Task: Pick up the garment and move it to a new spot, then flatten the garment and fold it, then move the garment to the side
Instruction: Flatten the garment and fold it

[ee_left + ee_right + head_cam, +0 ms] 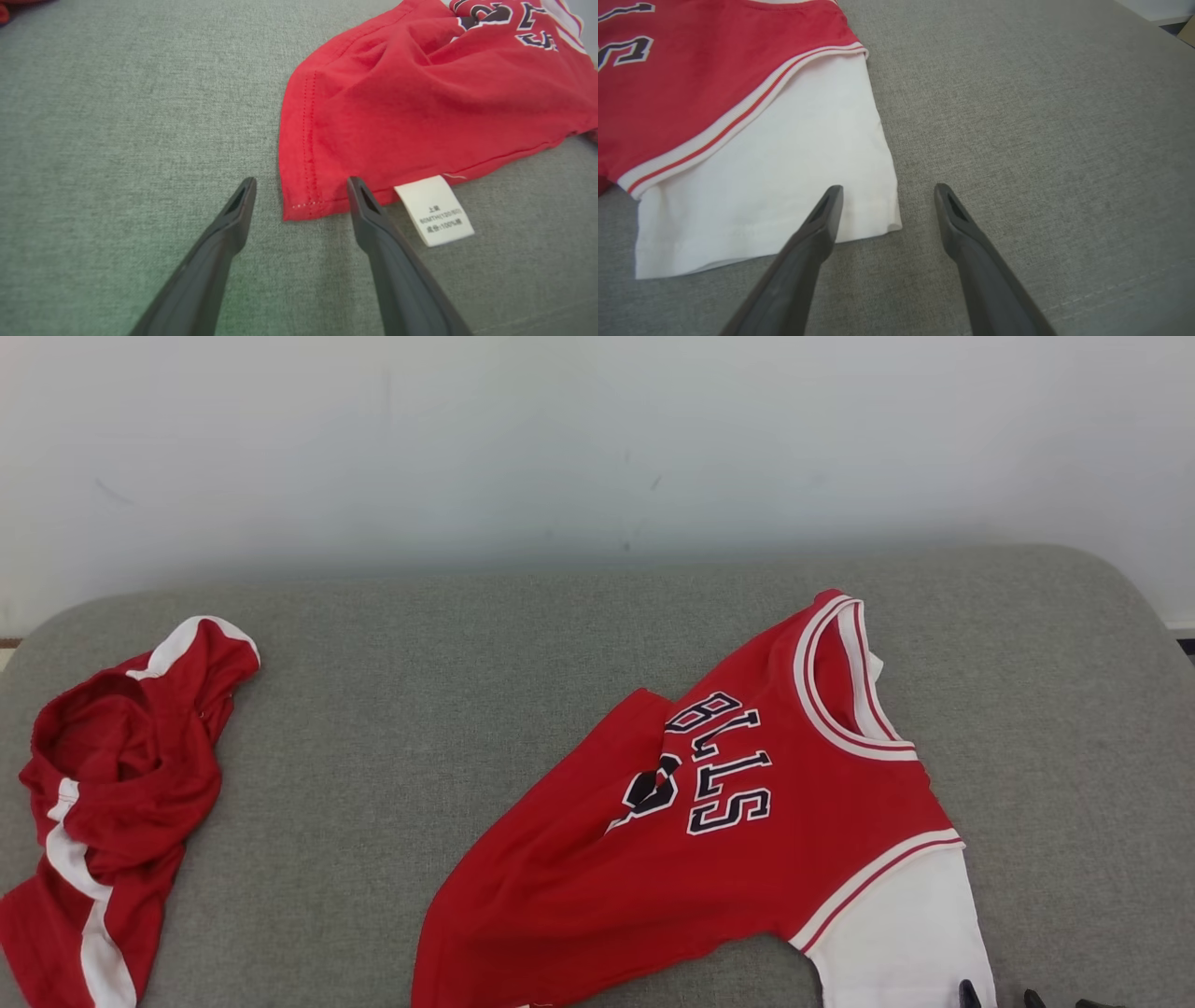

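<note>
Red garment (pixel 728 821) lies spread but creased on the grey cushion (pixel 420 709), right of centre; a second red garment (pixel 112 784) lies crumpled at far left. Left gripper (pixel 301 184) is angled low over the cushion, fingers wide apart, gripping nothing; its tips flank the hem corner beside the white label (pixel 434 210). Right gripper (pixel 887 191) is likewise wide and empty; one finger overlaps the white sleeve (pixel 775 177) cuff, the other bare cushion.

The jersey (pixel 728 821) runs off the head view's bottom edge, which cuts my right gripper (pixel 1001 997) to fingertips. I cannot read the tag's (pixel 434 210) print.
</note>
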